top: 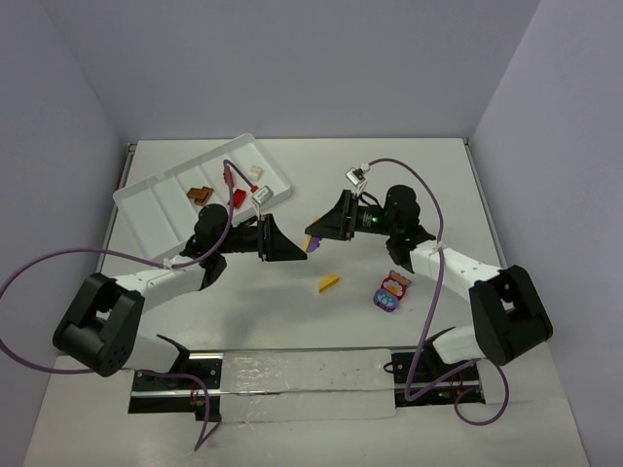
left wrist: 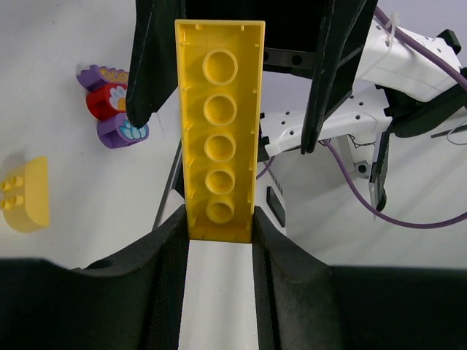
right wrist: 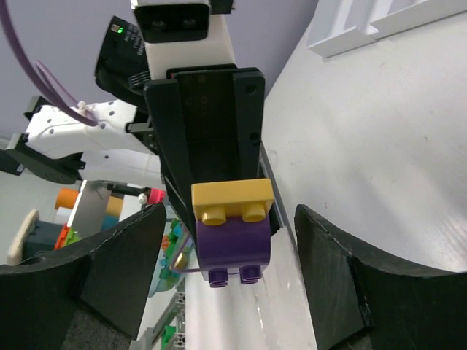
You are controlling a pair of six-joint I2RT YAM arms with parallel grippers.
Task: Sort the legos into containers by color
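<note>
My left gripper (left wrist: 219, 222) is shut on the near end of a long yellow brick (left wrist: 219, 109), held in the air over the table's middle. A purple brick (right wrist: 233, 244) is stuck to its far end (right wrist: 232, 193) and shows in the top view (top: 313, 245). My right gripper (right wrist: 230, 219) faces the left one (top: 290, 247), open, its fingers (left wrist: 332, 73) spread on either side of that far end without touching it. The white tray (top: 165, 199) lies at the back left and holds brown bricks (top: 201, 195), a red brick (top: 237, 198) and a white one (top: 257, 172).
A short yellow curved brick (top: 329, 283) lies on the table in front of the grippers, also in the left wrist view (left wrist: 25, 193). A purple, pink and red cluster (top: 391, 290) lies to its right. The tray's corner shows in the right wrist view (right wrist: 379, 29).
</note>
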